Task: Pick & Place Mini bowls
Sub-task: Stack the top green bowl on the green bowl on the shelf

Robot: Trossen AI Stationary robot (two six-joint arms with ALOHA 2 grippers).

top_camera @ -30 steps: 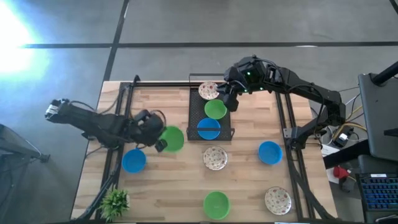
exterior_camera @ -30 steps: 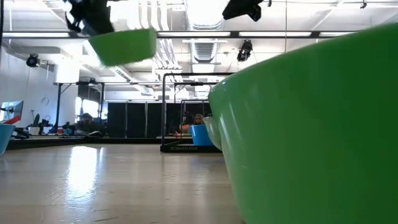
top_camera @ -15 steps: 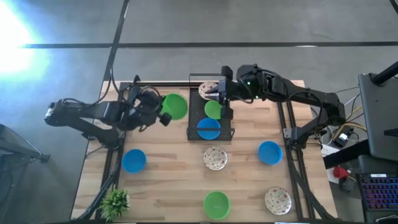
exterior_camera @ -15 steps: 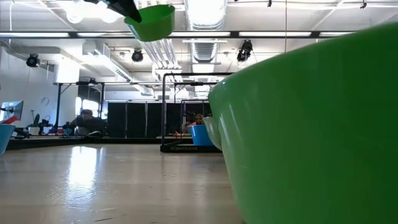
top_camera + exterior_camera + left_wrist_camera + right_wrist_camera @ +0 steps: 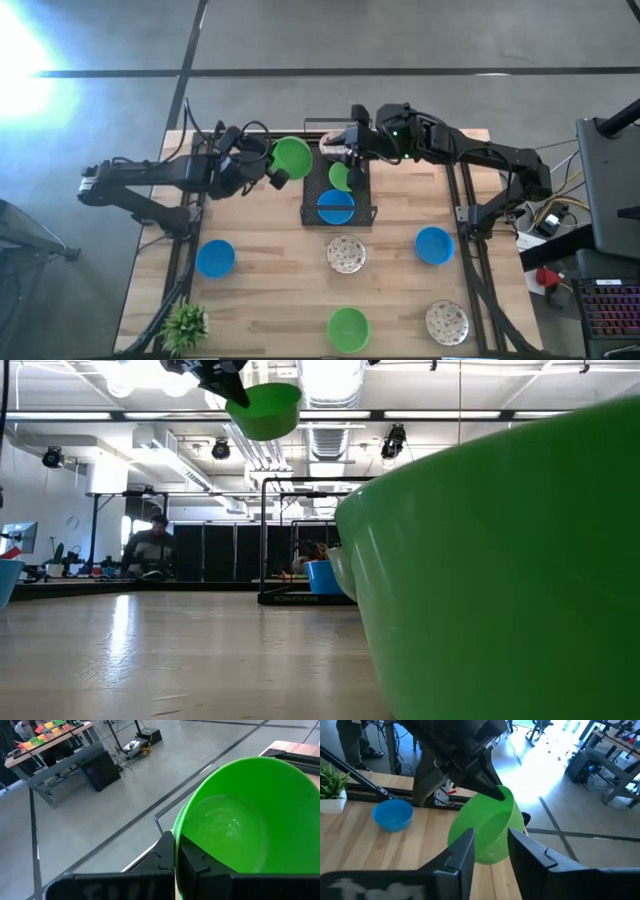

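My left gripper [image 5: 275, 172] is shut on a bright green mini bowl [image 5: 292, 158], carried high in the low view [image 5: 265, 410], just left of the black wire tray [image 5: 308, 190]. The tray holds a floral bowl [image 5: 331, 143], a green one [image 5: 340, 178] and a blue one [image 5: 335, 206]. My right gripper [image 5: 352, 165] hangs open and empty over the tray's far end, facing the carried bowl [image 5: 487, 830]. Resting on the table are a blue bowl [image 5: 215, 257], a floral bowl [image 5: 346, 253], a second blue [image 5: 433, 244], a green [image 5: 347, 328] and another floral [image 5: 446, 322]. My left gripper holds the green bowl by its rim [image 5: 175, 840], on the side facing the table's left. One finger [image 5: 195, 862] is inside the bowl and the other [image 5: 162, 857] outside its wall. The fingers come roughly level from the table's left. The bowl is lifted clear and tilted.
A small potted plant [image 5: 185, 325] stands at the near left corner. Black rails [image 5: 190, 215] run along the table's left and right sides. In the low view the near green bowl [image 5: 500, 560] fills the right half. A person [image 5: 152, 545] sits in the room behind.
My left gripper has carried the green bowl from the table's left middle toward the far edge and to the right, ending beside the tray. My right gripper has shifted left over the tray's far end.
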